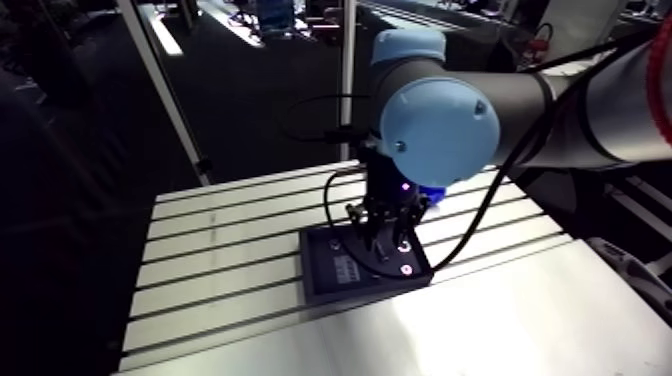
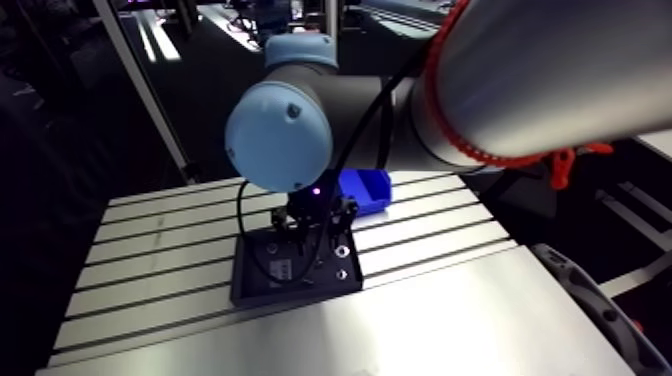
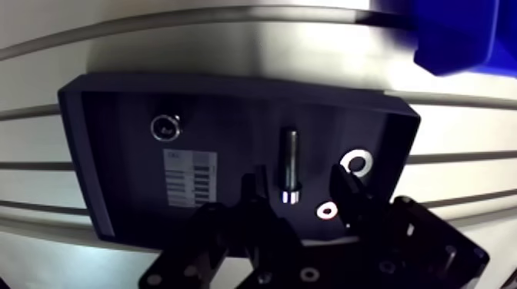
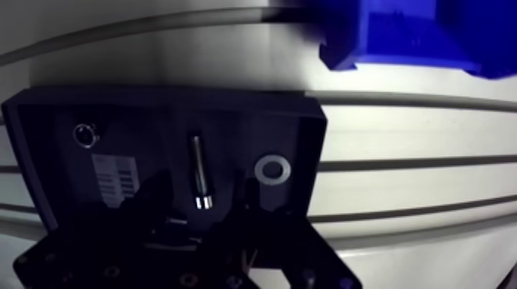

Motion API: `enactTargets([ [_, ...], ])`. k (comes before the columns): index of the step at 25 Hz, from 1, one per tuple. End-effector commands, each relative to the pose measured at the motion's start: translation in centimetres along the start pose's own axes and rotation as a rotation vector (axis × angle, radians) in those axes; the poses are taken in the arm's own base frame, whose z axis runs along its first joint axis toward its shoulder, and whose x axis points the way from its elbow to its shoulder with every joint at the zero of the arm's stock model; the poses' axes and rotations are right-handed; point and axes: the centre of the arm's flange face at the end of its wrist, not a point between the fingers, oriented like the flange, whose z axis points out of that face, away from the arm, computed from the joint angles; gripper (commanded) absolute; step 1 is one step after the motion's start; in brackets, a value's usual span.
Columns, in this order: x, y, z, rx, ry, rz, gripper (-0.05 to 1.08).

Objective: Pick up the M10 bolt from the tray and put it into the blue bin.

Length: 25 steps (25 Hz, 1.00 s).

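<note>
M10 bolt (image 3: 288,165) lies flat in the tray (image 3: 100,169), straddled by the gripper (image 3: 296,188). Its fingers are spread wide with nothing clamped, so it looks lined up for a grab, I'd guess. Blue bin (image 4: 408,31) sits just beyond the tray. The wrist view and the right arm view show that gap; in the left arm view the wrist hides it.

Light falls from above onto the table (image 1: 240,250), whose bare aluminium glares white nearest the camera in the arm view, while everything beyond it is dim. In the wrist view the black tray (image 3: 231,100) swallows most light; only the bolt (image 3: 289,161), other metal parts and a pale label (image 3: 189,178) gleam. The gripper (image 3: 295,181), fingers spread, reads as a near-black silhouette. The table's slots bow into curves there. The blue bin (image 4: 400,31) glows vivid beside a washed-out patch of table, only 1 corner in frame
</note>
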Motion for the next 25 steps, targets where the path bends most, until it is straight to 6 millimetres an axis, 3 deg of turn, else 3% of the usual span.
enactTargets([
  [1, 0.02, 0.01, 0.04, -0.001, 0.001, -0.002, 0.48],
  [16, 0.07, 0.02, 0.53, 0.0, -0.008, 0.0, 0.5],
  [25, 0.01, 0.0, 0.52, 0.0, -0.008, -0.001, 0.57],
])
